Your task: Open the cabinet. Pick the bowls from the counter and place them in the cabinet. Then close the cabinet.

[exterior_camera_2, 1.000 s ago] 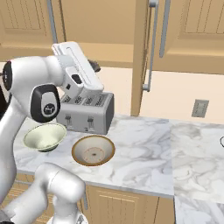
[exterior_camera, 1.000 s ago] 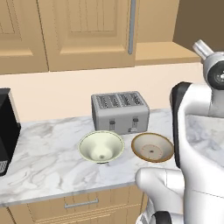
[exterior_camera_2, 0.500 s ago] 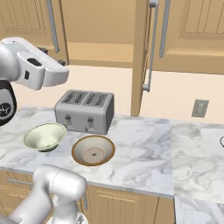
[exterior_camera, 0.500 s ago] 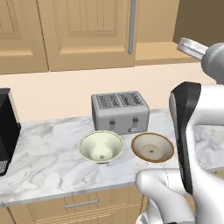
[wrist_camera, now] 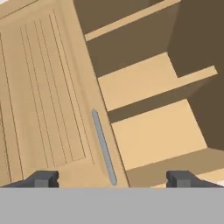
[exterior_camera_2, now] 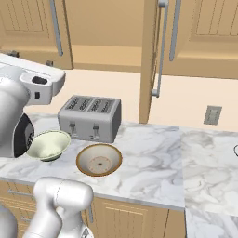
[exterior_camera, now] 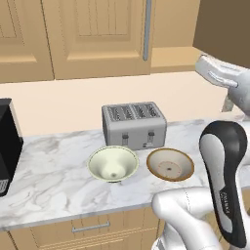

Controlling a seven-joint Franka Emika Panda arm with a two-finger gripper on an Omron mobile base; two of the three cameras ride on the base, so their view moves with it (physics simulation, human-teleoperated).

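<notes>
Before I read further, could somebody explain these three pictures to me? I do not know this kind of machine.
It is a white robot arm in a rendered kitchen. Two pictures come from cameras on its base, behind the arm to the left and right. The third looks along its gripper, which is open and holds nothing. On the marbled counter stand a toaster, a cream bowl and a brown-rimmed bowl. The cabinet has one door open, showing bare shelves.
</notes>
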